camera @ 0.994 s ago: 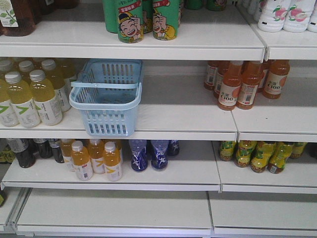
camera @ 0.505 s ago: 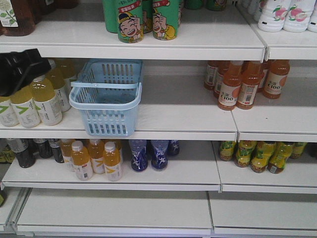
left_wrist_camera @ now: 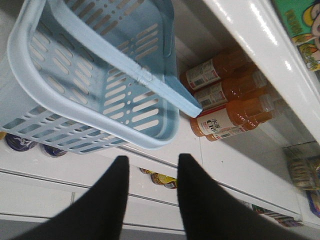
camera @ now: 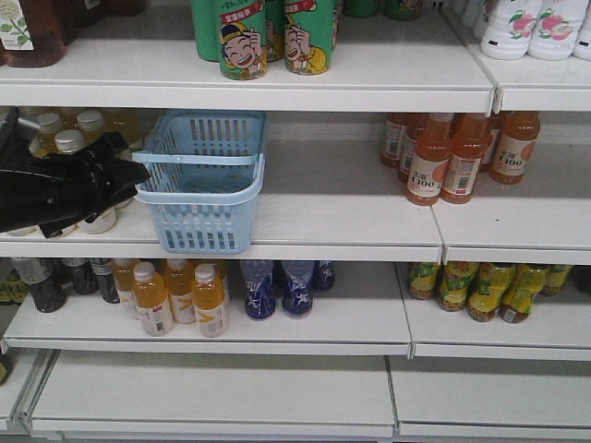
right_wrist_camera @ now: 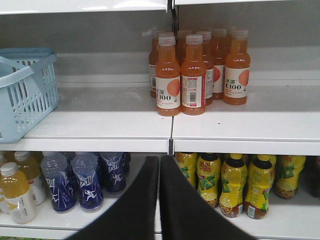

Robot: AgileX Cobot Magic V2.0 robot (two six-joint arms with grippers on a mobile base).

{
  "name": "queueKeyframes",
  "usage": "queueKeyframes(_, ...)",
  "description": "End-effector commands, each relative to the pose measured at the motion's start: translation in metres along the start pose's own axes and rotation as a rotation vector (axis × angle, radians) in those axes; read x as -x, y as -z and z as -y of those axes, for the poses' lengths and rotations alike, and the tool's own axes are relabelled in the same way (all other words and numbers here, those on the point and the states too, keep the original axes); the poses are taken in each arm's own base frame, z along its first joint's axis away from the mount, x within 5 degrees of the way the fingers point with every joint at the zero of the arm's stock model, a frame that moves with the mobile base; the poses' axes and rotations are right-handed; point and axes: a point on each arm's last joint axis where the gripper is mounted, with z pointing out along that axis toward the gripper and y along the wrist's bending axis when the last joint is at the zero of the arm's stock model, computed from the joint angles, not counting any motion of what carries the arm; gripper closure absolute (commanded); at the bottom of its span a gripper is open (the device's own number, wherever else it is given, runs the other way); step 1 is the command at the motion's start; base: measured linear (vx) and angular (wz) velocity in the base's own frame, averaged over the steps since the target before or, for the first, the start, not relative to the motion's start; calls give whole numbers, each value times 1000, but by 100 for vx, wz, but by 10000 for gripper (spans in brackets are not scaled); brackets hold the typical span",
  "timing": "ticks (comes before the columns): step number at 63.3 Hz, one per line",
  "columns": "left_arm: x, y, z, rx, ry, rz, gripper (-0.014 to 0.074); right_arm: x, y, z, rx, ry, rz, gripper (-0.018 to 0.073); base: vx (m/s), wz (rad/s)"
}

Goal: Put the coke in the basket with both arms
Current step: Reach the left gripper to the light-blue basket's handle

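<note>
So far: nothing of the placing shows as done; I judge the task to be at its opening stage.
Basket (camera: 196, 197): on the middle shelf, upright, hoop handle lying across its top. What shows of the inside holds no bottle.
Coke: no red-labelled cola bottle made out in any view; not in the basket, not in either gripper.
Dark bottles (camera: 42, 284): left end of the lower shelf, labels too small to read.
Left gripper (left_wrist_camera: 151, 162): fingers parted by a moderate gap, nothing between them. The front view puts it before the yellow drink bottles (camera: 66, 140), tip just beside the basket's left rim; contact cannot be told.
Right gripper (right_wrist_camera: 159, 167): fingers drawn almost together with only a thin slit, holding nothing. It faces the shelf edge below the orange tea bottles (right_wrist_camera: 181, 75), well apart from the basket.
Left to do: find the coke, grasp it, carry it to the basket, release it; all of it, by my reading.
</note>
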Motion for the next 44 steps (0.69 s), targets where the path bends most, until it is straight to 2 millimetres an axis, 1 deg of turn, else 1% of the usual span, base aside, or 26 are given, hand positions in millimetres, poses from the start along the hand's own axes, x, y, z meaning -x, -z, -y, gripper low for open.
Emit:
queueKeyframes(1,12,0,23,-129,51,21,178,4,1,0,-1,15,79,564,0,0)
queueKeyframes(8,18,-10,25,-158,74,2,55,4,1,0,-1,15,79,564,0,0)
queueKeyframes(14,24,-16,28,-173,65,7,13,4,1,0,-1,15,79,564,0,0)
queueKeyframes(27,35,-25,30,-170,56,31,14,4,1,0,-1,15,79,564,0,0)
queueKeyframes(34,38,-29,26,-142,61,52,14,4,1,0,-1,15,79,564,0,0)
queueKeyframes(44,37,-35,18,-113,75,53,17,4,1,0,-1,15,79,564,0,0)
